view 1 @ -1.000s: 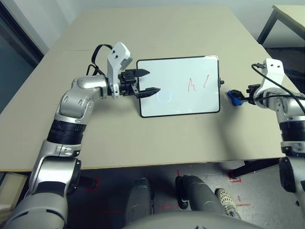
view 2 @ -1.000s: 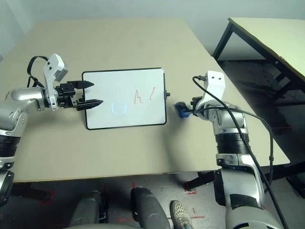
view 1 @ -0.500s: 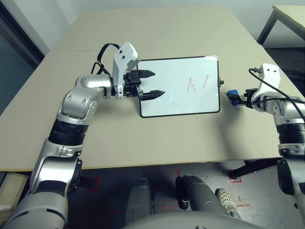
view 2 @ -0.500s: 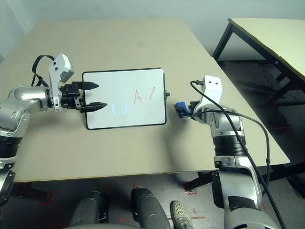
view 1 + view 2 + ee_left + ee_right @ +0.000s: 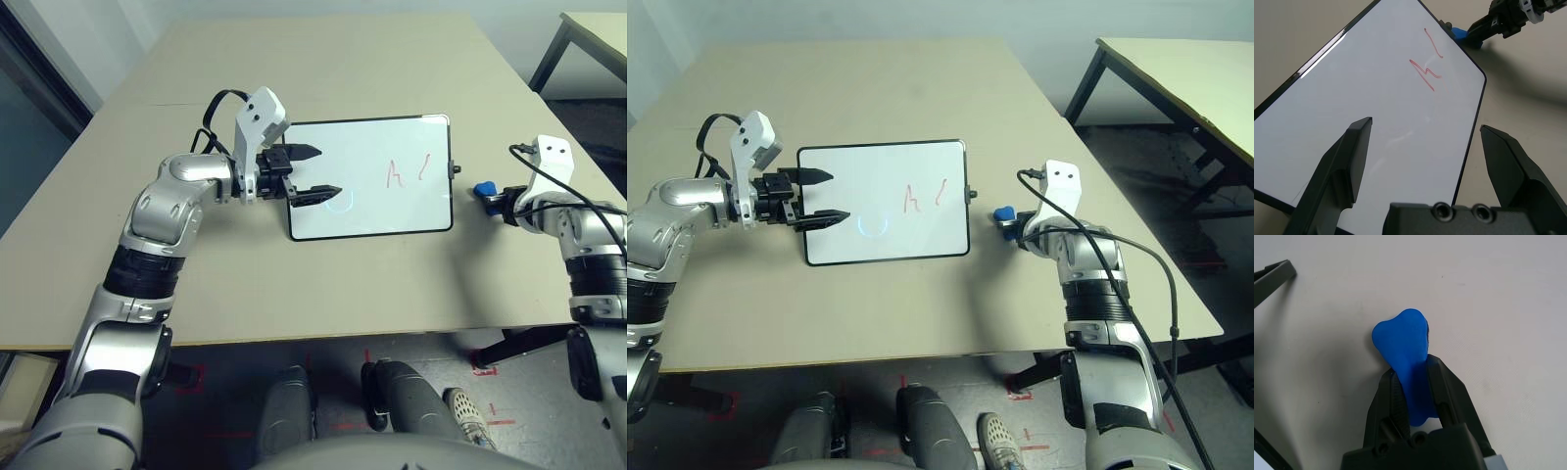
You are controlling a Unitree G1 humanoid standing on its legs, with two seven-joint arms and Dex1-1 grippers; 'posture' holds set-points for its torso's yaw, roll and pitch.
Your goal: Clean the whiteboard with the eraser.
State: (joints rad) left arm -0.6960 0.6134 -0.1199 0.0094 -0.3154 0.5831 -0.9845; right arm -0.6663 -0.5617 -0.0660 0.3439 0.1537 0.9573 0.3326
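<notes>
Whiteboard [image 5: 370,176] first, as the largest thing: it lies flat on the worktop [image 5: 323,59], a thin, stiff panel in a black frame that looks light and likely to slide under a sideways wipe. Its frame edge is the sensible place to steady it. Red scribbles [image 5: 407,171] sit toward the board's right side, a faint bluish circle [image 5: 338,199] toward its left. The left claw [image 5: 315,170] hovers over the board's left edge, fingers spread wide and holding nothing, with the circle mark just past its tips.

Off the board's right edge, just beyond the small black side knob [image 5: 455,168], sits the eraser [image 5: 1406,363], a small bright blue block. It looks light and somewhat soft: the waist narrows where the fingers pinch it, so it probably gives under pressure. The right claw [image 5: 1413,396] is clenched on its rear half, the rounded front end jutting free toward the board, low to the worktop; whether it touches is unclear.
</notes>
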